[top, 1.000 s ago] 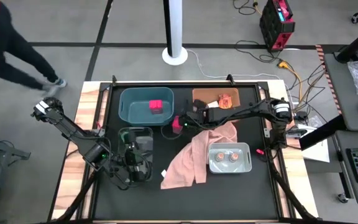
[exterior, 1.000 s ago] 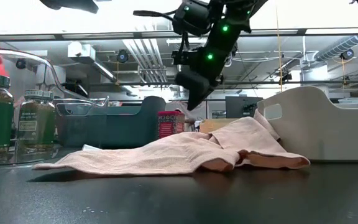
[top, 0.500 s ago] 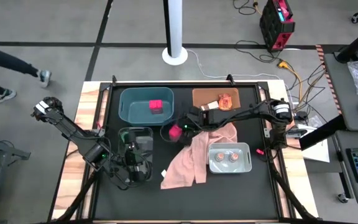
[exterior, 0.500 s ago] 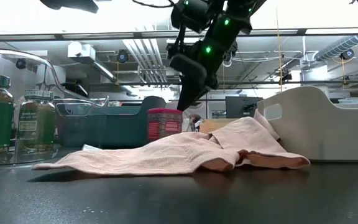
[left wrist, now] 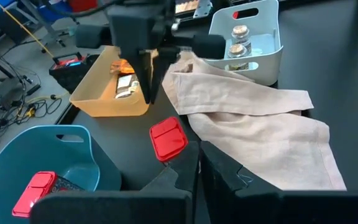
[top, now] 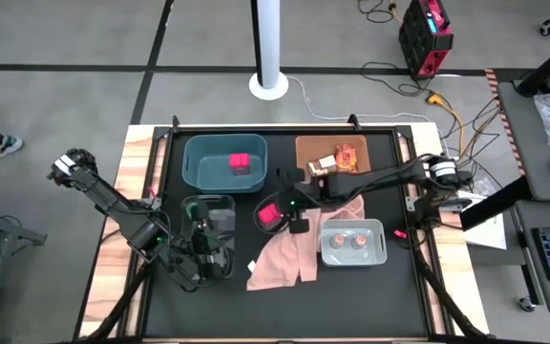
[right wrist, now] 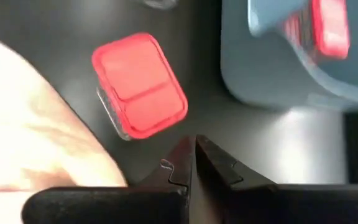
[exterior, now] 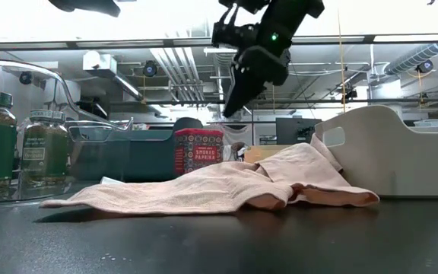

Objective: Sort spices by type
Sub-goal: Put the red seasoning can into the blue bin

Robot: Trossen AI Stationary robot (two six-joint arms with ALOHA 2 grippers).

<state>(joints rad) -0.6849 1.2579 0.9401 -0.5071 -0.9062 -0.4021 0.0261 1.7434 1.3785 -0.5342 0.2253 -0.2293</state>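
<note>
pink box [top: 269, 214] upright, red lid skyward

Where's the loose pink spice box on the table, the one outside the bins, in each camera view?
High: pink box mid-table, left of the cloth.
Low: centre, behind the cloth.
Left wrist: middle, beside the cloth.
Right wrist: upper middle.
Shared landmark: the teal bin nearby.
</note>
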